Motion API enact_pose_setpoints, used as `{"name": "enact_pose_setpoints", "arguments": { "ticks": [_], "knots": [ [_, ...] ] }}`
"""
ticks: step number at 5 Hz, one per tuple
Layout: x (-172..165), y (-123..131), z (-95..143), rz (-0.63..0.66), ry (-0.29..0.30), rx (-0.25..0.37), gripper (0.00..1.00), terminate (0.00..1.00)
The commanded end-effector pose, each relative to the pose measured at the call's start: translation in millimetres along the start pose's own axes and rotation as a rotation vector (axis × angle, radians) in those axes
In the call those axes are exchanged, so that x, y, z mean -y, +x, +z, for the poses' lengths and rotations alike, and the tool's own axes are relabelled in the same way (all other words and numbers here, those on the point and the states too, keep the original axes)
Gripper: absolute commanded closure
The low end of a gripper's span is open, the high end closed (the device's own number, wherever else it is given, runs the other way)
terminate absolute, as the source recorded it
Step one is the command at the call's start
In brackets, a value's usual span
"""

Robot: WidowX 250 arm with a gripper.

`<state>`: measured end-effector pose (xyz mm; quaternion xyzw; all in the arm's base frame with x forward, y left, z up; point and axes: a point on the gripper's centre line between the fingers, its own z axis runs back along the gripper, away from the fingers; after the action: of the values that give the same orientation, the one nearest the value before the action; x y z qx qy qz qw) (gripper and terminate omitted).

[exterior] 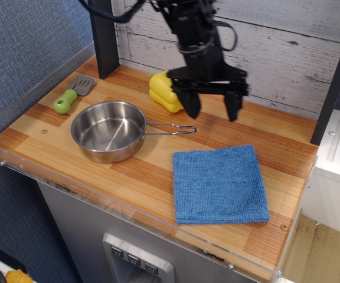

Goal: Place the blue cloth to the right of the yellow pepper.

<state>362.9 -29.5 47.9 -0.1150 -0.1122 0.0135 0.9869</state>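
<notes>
1. Overhead and slightly angled, one camera view looks down on a wooden counter with a clear plastic rim, set against a whitewashed plank wall
2. A black robot arm reaches down from the top of the view, ending in a black gripper with two fingers pointing down
3. Its jaws are spread wide apart, with bare wood visible between the two fingers; they hold nothing and touch nothing
4. The gripper hangs above the back of the counter, just to the right of the yellow pepper and behind the blue cloth
5. The left finger sits close beside the pepper's right edge; whether they touch cannot be told from this angle
6. The yellow pepper, glossy and lobed, rests on the wood near the wall, behind the pan's handle
7. The blue cloth lies flat and square on the front right part of the counter, well apart from the pepper and not under the gripper
8. A round steel pan sits left of the cloth, empty, its thin wire handle pointing right toward the gripper
9. A spatula with a green handle and grey slotted blade lies at the far left, behind the pan
</notes>
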Motion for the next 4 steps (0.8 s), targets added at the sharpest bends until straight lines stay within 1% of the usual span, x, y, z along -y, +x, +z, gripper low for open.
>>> {"name": "enact_pose_setpoints", "arguments": {
  "ticks": [1, 2, 3, 4],
  "knots": [
    [40, -16, 34, -0.114, -0.001, 0.071, 0.00, 0.00],
    [51, -35, 46, -0.130, 0.003, 0.106, 0.00, 0.00],
    [59, -53, 52, -0.136, 0.004, 0.118, 0.00, 0.00],
    [50, -72, 46, -0.084, 0.017, 0.105, 0.00, 0.00]
  ]
}}
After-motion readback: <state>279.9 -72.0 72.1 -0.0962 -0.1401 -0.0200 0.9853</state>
